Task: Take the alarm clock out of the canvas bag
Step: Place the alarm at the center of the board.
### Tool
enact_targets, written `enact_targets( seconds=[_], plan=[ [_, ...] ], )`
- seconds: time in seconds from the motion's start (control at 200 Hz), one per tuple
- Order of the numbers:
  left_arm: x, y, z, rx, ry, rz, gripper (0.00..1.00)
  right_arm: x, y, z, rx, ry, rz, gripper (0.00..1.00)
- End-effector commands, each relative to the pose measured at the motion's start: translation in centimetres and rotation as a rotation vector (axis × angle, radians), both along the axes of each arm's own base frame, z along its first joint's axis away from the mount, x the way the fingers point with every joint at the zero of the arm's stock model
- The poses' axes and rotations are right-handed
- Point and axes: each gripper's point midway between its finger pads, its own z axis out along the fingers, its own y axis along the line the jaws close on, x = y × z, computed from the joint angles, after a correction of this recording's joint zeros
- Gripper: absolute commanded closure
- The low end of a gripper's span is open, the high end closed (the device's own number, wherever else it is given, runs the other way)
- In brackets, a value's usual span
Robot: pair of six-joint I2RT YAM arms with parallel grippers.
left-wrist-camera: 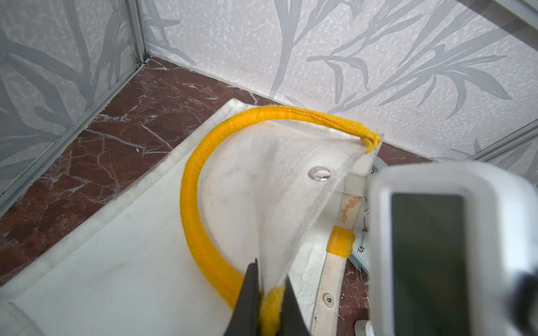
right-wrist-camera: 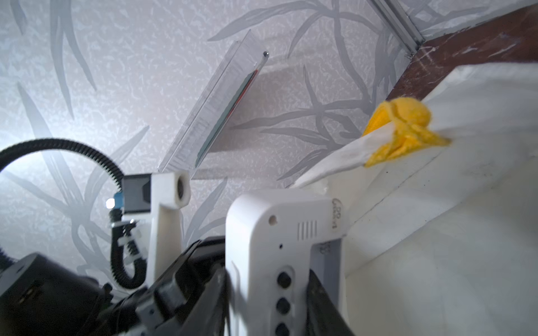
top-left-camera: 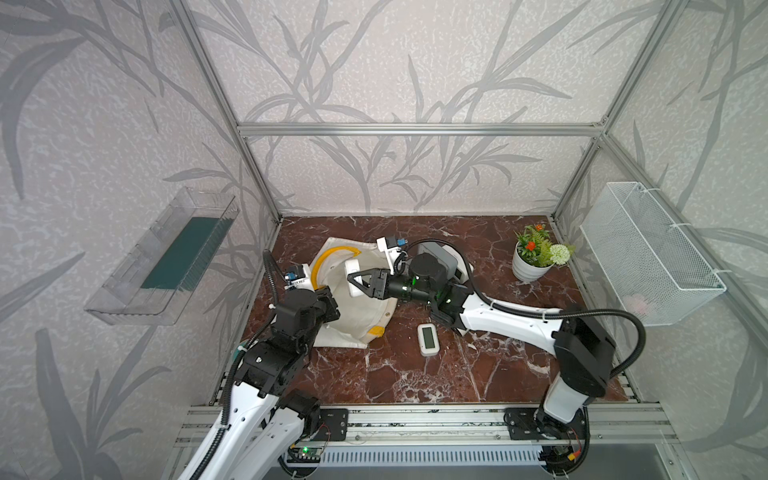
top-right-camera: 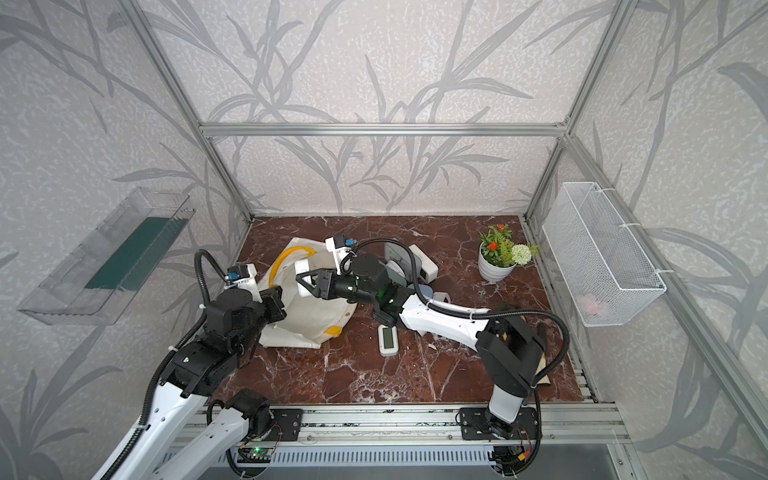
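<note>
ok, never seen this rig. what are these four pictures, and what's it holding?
A left arm and a right arm are bolted to a rail at the front, and each ends in a two-fingered claw. Two pictures look down from overhead and are nearly identical. The other two come from cameras on the arms' wrists.

On the marble table lie a canvas bag, a small digital clock, a potted plant and more clocks, partly hidden behind the right arm.

The left claw pinches the bag's yellow handle, lifting the rim. The right claw grips a white alarm clock at the bag's opening.
</note>
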Motion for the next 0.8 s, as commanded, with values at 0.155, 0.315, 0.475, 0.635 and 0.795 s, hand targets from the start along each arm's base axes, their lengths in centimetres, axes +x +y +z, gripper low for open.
enact_targets(
  seconds=[0.155,0.315,0.475,0.635,0.795],
  plan=[
    [1.2,2.1,4.0,-0.016,-0.095,0.085,1.00,-4.2,-8.4,-0.5,-0.340,-0.226,0.036,0.78],
    [1.8,3.9,5.1,-0.029,-0.116,0.134,1.00,-4.9,-12.0,-2.7,-0.486,-0.257,-0.001,0.76],
    [3.0,4.2,6.1,-0.050,-0.127,0.139,1.00,-4.1,-13.2,-7.4,-0.657,-0.222,0.012,0.76],
    [3.9,4.2,7.2,-0.068,-0.147,0.137,1.00,-2.8,-12.6,-11.5,-0.758,-0.193,0.024,0.76],
    [3.8,4.3,8.1,-0.074,-0.165,0.138,1.00,-1.3,-11.5,-16.0,-0.873,-0.109,0.080,0.77]
  ],
)
